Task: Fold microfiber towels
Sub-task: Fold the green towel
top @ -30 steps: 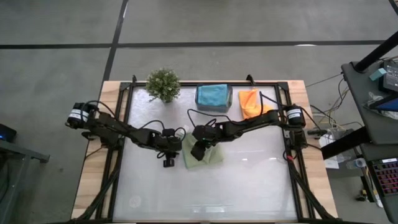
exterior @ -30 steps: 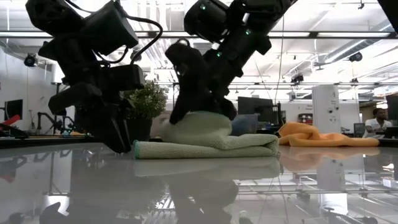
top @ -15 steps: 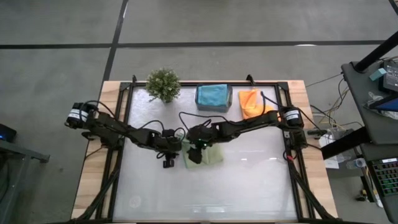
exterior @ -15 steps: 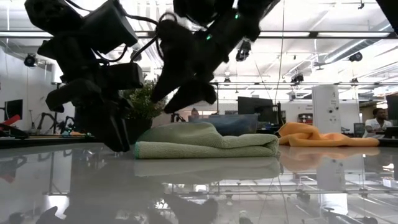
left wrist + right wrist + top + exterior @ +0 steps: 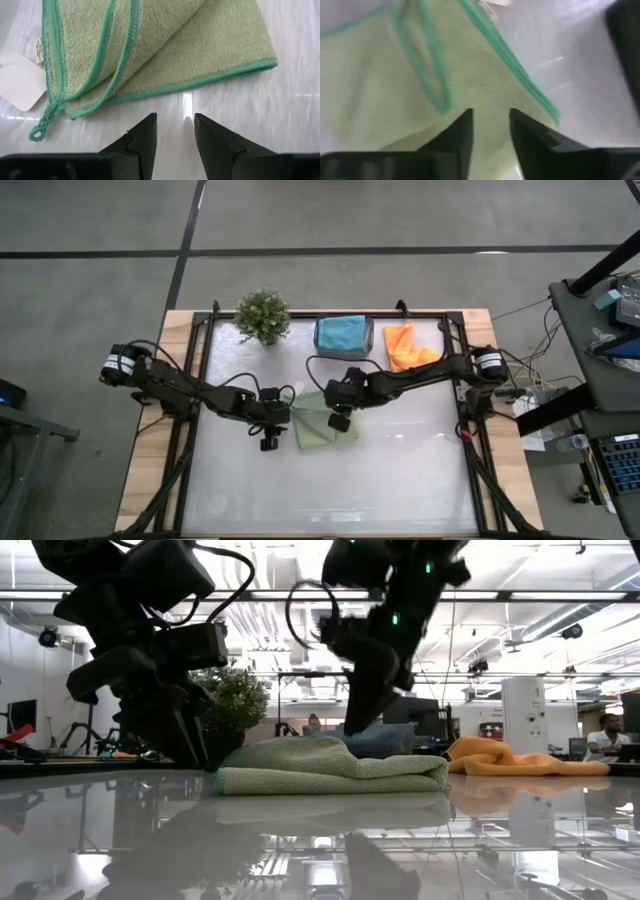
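Jaws of both grippers stand apart and hold nothing. The left gripper [image 5: 270, 442] sits at the left edge of the folded light green towel [image 5: 322, 423] mid-desk; the right gripper [image 5: 338, 420] hovers over it. A careless pass may drag 1 layer open.

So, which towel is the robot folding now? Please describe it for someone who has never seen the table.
Look at the middle of the white table, between the two arms. The light green towel lies there folded, alone; the teal towel and orange towel sit at the far edge.
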`<action>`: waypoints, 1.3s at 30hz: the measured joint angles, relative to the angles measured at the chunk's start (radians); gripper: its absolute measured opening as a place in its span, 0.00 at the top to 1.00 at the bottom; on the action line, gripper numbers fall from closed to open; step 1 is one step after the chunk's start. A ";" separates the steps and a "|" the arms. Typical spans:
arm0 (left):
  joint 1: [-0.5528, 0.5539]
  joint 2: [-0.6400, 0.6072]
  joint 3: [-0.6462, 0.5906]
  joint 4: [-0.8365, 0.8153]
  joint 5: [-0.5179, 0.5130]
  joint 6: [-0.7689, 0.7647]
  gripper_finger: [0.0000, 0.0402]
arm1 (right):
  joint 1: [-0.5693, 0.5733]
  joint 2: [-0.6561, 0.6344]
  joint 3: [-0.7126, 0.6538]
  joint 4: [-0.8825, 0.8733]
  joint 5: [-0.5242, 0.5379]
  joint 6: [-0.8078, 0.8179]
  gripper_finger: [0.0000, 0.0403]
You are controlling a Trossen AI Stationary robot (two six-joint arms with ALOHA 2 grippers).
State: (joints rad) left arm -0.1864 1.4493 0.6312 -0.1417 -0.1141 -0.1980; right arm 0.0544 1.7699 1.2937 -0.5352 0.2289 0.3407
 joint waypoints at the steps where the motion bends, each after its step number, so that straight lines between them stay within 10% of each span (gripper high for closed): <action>1: 0.000 0.001 0.000 -0.001 0.000 0.002 0.71 | -0.002 0.006 -0.017 0.026 0.006 0.000 0.78; 5: 0.000 0.002 0.000 0.000 -0.004 0.002 0.71 | 0.001 0.035 -0.080 0.166 -0.009 -0.015 0.95; 14: 0.001 -0.010 0.000 -0.008 -0.004 0.002 0.71 | 0.060 0.117 -0.129 0.731 -0.319 -0.068 0.97; 29: 0.001 -0.044 0.000 -0.033 -0.092 0.067 0.71 | 0.061 0.051 -0.087 0.514 -0.233 -0.258 0.97; 39: 0.002 -0.044 -0.048 -0.004 -0.325 0.484 0.71 | 0.058 0.050 -0.103 0.509 -0.219 -0.290 0.97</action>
State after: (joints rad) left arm -0.1841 1.4055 0.5828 -0.1454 -0.4391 0.2863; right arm 0.1127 1.8194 1.1911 -0.0263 0.0099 0.0511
